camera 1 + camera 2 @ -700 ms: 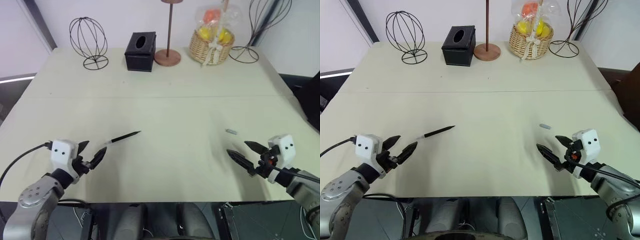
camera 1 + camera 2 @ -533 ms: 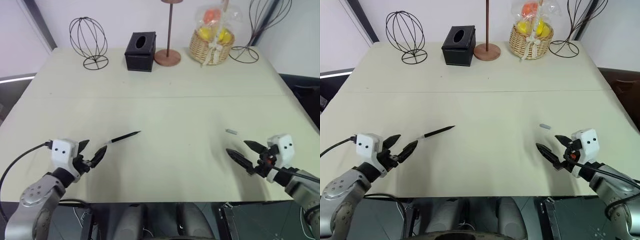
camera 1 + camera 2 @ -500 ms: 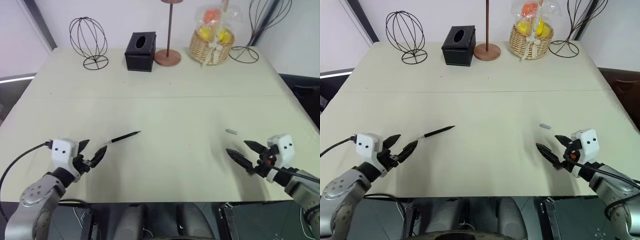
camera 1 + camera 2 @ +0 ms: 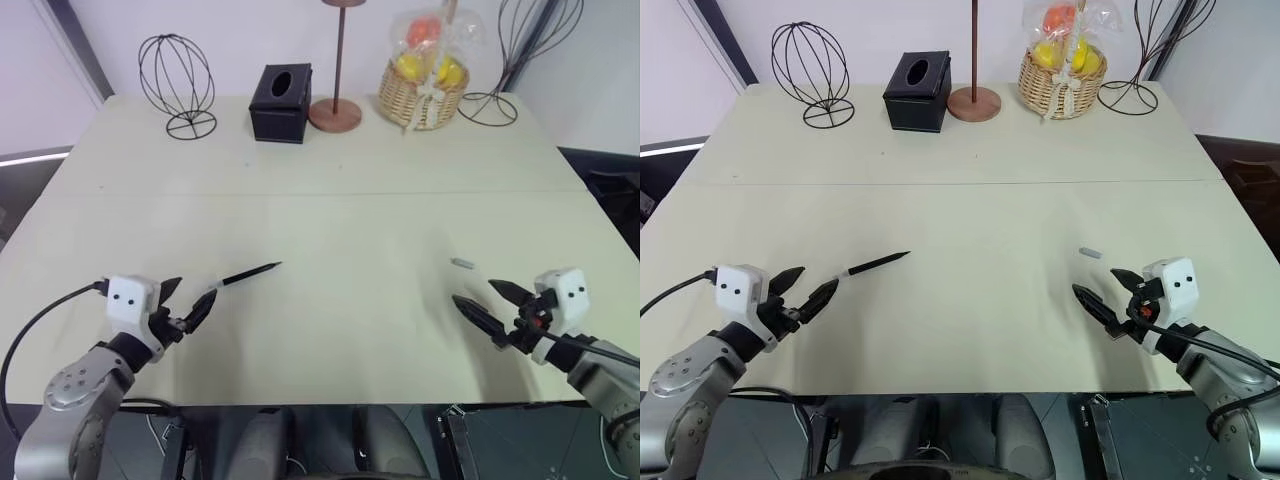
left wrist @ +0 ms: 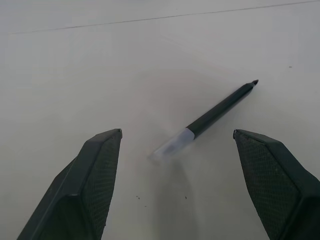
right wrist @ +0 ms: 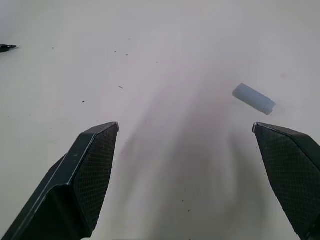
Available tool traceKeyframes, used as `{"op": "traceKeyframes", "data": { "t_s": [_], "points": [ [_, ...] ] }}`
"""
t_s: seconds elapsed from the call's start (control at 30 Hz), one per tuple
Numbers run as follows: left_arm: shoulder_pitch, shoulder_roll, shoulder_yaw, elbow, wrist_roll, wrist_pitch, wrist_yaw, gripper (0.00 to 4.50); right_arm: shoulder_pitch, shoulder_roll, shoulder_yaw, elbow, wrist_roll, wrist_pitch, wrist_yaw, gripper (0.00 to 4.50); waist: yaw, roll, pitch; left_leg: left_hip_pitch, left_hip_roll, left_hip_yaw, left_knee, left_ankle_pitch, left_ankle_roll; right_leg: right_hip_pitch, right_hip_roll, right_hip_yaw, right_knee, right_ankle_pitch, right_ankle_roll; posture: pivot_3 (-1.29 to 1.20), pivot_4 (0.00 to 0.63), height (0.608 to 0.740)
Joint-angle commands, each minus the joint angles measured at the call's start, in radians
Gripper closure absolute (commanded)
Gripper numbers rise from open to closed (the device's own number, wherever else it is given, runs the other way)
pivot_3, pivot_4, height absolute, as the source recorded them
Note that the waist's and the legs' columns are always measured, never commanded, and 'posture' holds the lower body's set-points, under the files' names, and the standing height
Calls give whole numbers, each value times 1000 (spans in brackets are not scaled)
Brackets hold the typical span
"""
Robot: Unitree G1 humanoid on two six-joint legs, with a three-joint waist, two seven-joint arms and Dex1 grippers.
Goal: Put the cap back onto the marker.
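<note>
Marker (image 4: pixel 243 273) lies flat on counter (image 4: pixel 330 220), at 2 to 3 o'clock from left gripper (image 4: pixel 183 306), fingers wide, empty. Cap (image 4: pixel 461 263) at 11 o'clock from right gripper (image 4: pixel 492 303), fingers wide. Risk: tiny cap nudged, rolled away by fingertip.

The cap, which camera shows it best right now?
The right wrist view: the cap lies large and unobstructed on the table, ahead of the open right gripper. In both eye views it is just a tiny pale speck near that gripper.
</note>
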Motion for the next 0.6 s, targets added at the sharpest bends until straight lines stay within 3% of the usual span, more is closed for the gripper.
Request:
{"op": "traceKeyframes", "data": {
  "t_s": [0.03,0.43,0.6],
  "points": [
    [5,2,11,-16,2,-24,-3,766,-11,0,-8,-6,-2,-23,2,52,0,0,0,0,0,0,0,0,0,0,0,0,0,0,0,0,150,740],
    [-9,46,19,14,-5,-31,-55,766,-18,-2,2,-1,-16,-31,6,52,0,0,0,0,0,0,0,0,0,0,0,0,0,0,0,0,150,740],
    [-105,231,30,158,-81,-5,-308,766,-69,-74,35,-57,24,30,52,52,-1,1,1,0,0,0,0,0,0,0,1,-1,0,0,-1,0,150,740]
  ]
}}
